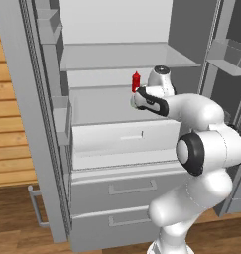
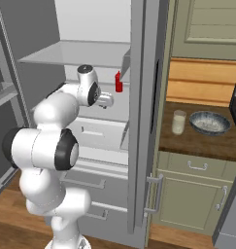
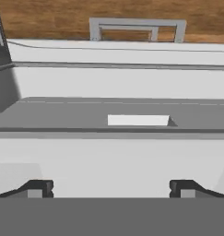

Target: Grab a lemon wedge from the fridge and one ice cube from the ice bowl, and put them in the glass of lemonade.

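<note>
While the fridge (image 1: 117,114) stands open, the pincer (image 3: 111,188) is spread wide inside it, near a red bottle (image 1: 136,82).

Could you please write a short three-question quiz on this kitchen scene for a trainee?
1. True or false: the fridge stands with its doors open.
2. What stands on the wooden counter beside the glass of lemonade? A) ice bowl B) kettle C) plate
3. Fill in: the gripper has its jaws ____ inside the fridge, near the red bottle.

Key: 1 true; 2 A; 3 open.
</note>
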Robot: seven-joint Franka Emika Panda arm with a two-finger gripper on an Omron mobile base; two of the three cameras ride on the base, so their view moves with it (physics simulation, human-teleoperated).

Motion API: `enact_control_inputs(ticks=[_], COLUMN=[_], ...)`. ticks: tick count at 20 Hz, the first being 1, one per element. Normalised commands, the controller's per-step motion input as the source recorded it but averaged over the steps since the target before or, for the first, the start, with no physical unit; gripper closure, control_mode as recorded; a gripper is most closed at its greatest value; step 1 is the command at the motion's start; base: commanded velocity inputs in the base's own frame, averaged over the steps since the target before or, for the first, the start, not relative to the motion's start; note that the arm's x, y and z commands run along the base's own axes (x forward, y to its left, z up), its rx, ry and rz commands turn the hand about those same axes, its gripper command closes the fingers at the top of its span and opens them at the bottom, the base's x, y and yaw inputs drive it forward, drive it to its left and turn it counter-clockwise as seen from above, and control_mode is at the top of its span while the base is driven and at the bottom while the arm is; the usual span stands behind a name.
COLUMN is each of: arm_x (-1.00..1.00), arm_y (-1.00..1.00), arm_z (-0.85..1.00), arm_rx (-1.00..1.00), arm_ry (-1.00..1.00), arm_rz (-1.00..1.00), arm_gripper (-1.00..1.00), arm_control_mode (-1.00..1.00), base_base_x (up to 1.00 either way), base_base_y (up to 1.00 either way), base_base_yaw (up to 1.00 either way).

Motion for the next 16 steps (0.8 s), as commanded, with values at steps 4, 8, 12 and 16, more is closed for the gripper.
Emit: enact_control_inputs(ticks=[4, 8, 12, 16], arm_x=[0.26, 0.44, 0.54, 0.51], arm_y=[0.07, 0.03, 0.0, 0.0], arm_z=[-0.16, -0.08, -0.08, -0.25], arm_rx=[-0.02, -0.01, -0.01, -0.01], arm_ry=[0.0, 0.0, 0.0, 0.0], arm_rz=[0.04, 0.05, 0.05, 0.05], arm_gripper=[-1.0, -1.0, -1.0, -1.0], arm_control_mode=[-1.0, -1.0, -1.0, -1.0], base_base_x=[0.0, 0.0, 0.0, 0.0], base_base_y=[0.0, 0.0, 0.0, 0.0], base_base_yaw=[0.0, 0.0, 0.0, 0.0])
